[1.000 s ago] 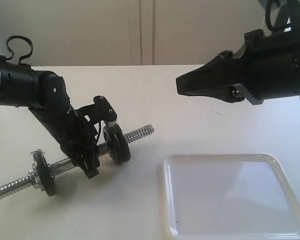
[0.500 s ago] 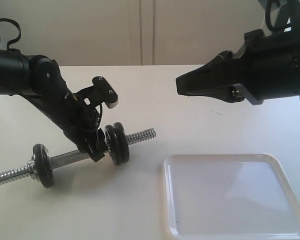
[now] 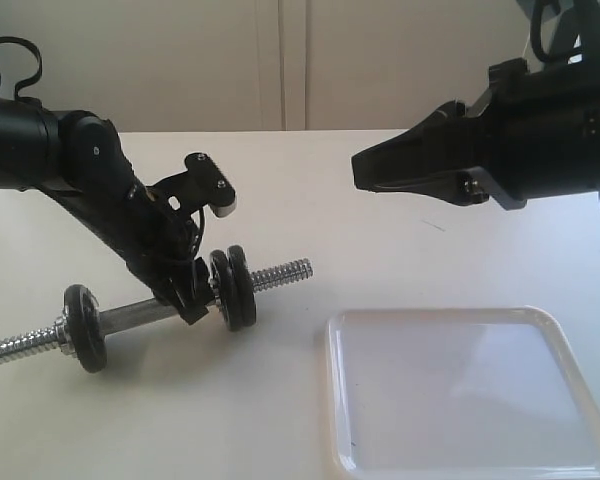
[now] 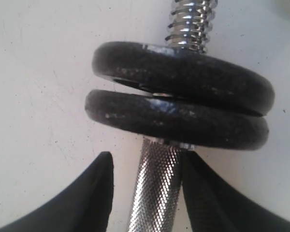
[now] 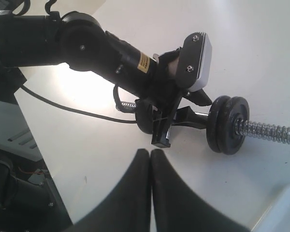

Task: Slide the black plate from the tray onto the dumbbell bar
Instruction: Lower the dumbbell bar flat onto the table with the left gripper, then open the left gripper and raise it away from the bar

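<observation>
Matt white table point(image 3: 280, 190) carries everything. Shallow glossy white plastic tray point(image 3: 332, 400), near-square w/ rounded corners & low rim, sits front-right in exterior view, nothing in it. Slim chrome steel dumbbell bar point(image 3: 130, 317) lies flat on table, apart from tray. Its long axis runs left-to-right, w/ one coarse-threaded end point(image 3: 285, 270) pointing toward tray side. Black two-finger left gripper point(image 3: 188, 308) is down on the bar. Black right gripper point(image 3: 365, 170) hangs high over table, well apart, fingers pressed together, holding nothing, so left arm is far nearer. Small round black cast-iron plate point(image 3: 242, 288), rough pitted rim, is already on bar, touching a twin disc point(image 3: 220, 290) just inboard; thread sticks out beyond. Can't tell which of the pair came from tray, prob the outer. Third black disc point(image 3: 84, 342) sits toward other end. Wrist view: left fingers point(image 4: 94, 193) spread either side of knurled grip section point(image 4: 154, 193), just behind the pair; clear gap one side, touching or nearly on other, so no pinch. Task looks about done; next move prob backs off across bar axis
</observation>
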Robot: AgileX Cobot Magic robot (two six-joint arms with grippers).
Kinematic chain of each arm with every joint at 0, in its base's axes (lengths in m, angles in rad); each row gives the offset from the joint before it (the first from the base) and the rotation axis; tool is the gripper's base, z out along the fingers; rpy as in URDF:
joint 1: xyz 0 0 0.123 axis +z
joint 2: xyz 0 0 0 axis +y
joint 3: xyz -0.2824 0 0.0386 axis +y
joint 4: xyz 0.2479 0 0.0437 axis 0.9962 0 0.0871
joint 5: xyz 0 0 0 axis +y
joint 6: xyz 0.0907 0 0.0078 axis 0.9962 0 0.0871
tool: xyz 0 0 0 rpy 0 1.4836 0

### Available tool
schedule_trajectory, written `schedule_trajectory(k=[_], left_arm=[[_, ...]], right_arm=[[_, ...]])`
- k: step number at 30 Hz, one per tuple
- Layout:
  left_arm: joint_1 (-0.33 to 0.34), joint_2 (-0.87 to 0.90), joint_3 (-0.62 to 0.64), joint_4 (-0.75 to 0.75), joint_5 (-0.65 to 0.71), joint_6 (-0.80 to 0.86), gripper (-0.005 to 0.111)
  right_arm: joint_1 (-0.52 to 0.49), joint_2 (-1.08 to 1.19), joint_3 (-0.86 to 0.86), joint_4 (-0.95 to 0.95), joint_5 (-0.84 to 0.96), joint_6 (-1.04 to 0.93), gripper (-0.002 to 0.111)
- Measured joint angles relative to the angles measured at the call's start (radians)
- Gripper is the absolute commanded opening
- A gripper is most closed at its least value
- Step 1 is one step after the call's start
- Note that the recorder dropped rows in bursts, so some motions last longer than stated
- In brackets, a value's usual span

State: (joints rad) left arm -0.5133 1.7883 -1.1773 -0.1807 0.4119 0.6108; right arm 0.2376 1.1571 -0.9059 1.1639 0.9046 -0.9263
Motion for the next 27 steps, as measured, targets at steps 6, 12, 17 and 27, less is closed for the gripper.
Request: schedule_trajectory(k=[6, 12, 17, 27], left_arm=[[0.0, -0.023, 0.0, 0.012, 0.002, 0.0, 0.05], [0.0, -0.073, -0.004, 0.012, 0.004, -0.002, 0.05], [0.0, -0.113, -0.004, 0.014, 0.006, -0.025, 0.045], [0.0, -0.211, -0.004, 0.018, 0.078, -0.128, 0.0]], right_arm=[[0.0, 0.0, 0.0, 0.004, 0.0, 0.0, 0.0], [0.0, 0.0, 0.0, 0.004, 0.001, 0.0, 0.0], [0.0, 0.0, 0.0, 0.004, 0.001, 0.0, 0.0], [0.0, 0.0, 0.0, 0.006, 0.001, 0.0, 0.0]])
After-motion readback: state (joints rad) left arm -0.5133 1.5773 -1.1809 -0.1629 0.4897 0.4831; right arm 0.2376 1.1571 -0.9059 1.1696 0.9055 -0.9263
